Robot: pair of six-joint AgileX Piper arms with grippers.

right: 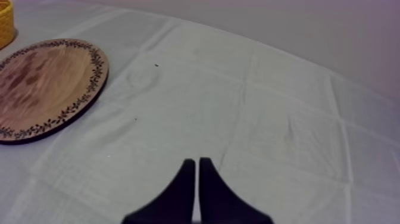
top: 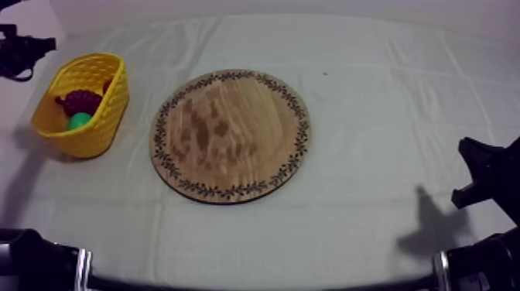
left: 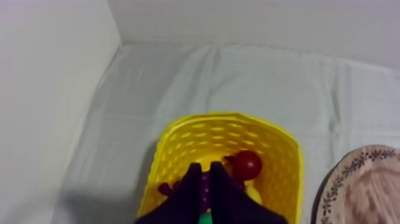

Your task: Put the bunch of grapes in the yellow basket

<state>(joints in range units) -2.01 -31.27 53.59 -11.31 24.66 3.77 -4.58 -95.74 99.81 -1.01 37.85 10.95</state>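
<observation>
The bunch of grapes (top: 80, 100), dark purple, lies inside the yellow basket (top: 108, 93) at the table's left. The round wooden board (top: 230, 135) in the middle has nothing on it. My left gripper (left: 203, 167) hangs over the basket (left: 274, 149) with its fingers together as a narrow wedge, holding nothing; purple grapes (left: 168, 189) show beside them. In the top view the left arm (top: 23, 50) sits at the upper left, just behind the basket. My right gripper (right: 196, 161) is shut on nothing above bare cloth, well right of the board (right: 41, 83).
A small red fruit (left: 246, 164) and a green piece (top: 79, 121) also lie in the basket. The right arm (top: 487, 174) is low at the right edge. A wall stands close behind the basket. Bare cloth lies around the board.
</observation>
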